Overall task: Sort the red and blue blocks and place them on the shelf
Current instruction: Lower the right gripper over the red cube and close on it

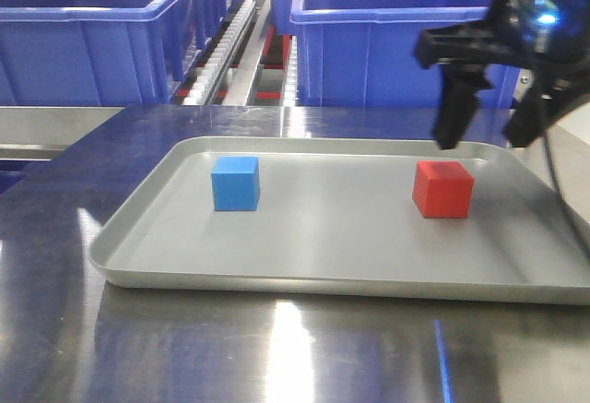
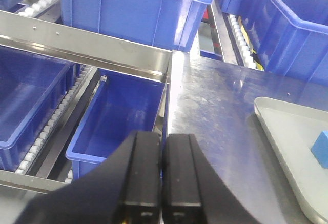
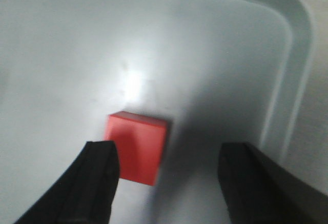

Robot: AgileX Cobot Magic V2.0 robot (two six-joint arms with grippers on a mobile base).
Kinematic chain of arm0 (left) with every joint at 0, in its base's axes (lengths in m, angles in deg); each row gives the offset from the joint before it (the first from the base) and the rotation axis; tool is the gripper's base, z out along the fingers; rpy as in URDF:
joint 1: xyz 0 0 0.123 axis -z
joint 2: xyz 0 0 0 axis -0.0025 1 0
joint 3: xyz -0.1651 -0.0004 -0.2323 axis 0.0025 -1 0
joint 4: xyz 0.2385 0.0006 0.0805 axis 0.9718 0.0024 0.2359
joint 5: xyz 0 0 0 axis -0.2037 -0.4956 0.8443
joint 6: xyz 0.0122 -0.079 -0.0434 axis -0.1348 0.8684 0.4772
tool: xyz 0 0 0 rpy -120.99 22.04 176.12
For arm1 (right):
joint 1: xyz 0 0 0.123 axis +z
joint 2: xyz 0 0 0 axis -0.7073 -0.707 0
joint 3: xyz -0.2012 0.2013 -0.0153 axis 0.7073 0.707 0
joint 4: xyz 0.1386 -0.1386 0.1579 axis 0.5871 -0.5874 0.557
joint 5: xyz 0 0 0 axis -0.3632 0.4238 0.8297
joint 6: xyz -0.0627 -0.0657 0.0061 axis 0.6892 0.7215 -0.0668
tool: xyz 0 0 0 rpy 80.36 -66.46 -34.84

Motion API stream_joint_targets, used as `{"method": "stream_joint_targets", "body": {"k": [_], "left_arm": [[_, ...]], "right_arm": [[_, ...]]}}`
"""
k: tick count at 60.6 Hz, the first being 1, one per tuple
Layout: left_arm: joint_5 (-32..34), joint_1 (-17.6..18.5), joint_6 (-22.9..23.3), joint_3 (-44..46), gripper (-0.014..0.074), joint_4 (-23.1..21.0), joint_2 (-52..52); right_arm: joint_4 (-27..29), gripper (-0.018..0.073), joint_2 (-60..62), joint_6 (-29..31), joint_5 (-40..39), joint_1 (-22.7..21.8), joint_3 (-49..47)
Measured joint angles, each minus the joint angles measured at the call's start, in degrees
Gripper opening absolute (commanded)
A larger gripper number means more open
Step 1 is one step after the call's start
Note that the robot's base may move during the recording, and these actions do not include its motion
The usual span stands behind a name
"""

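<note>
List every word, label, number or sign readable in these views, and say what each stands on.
None can be read in any view. The red block, blue block, grey tray, blue bins and shelf rail show no lettering or marks.

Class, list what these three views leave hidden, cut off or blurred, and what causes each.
Blue block: left wrist view, cut by the right edge.
Red block: right wrist view, blurred.
Tray: front view, right rim leaves the frame.
Left pincer: unseen in front view, outside the frame.
</note>
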Motion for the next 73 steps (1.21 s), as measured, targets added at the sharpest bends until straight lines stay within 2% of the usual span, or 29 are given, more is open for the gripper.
{"method": "stream_joint_targets", "body": {"k": [14,44,52,61,65,73], "left_arm": [[0.0,0.0,0.0,0.0,0.0134,0.0,0.0],[0.0,0.0,0.0,0.0,0.0134,0.0,0.0],[0.0,0.0,0.0,0.0,0.0134,0.0,0.0],[0.0,0.0,0.0,0.0,0.0134,0.0,0.0],[0.0,0.0,0.0,0.0,0.0134,0.0,0.0],[0.0,0.0,0.0,0.0,0.0134,0.0,0.0]], "right_arm": [[0.0,0.0531,-2.0,0.0,1.0,3.0,-2.4],[0.1,0.0518,-7.7,0.0,3.0,3.1,-3.3],[0.1,0.0391,-7.9,0.0,3.4,3.2,-3.3],[0.1,0.0135,-7.9,0.0,4.2,3.2,-4.4],[0.1,0.0050,-7.9,0.0,4.5,3.3,-5.1],[0.1,0.0057,-7.8,0.0,5.1,3.7,-6.4]]}}
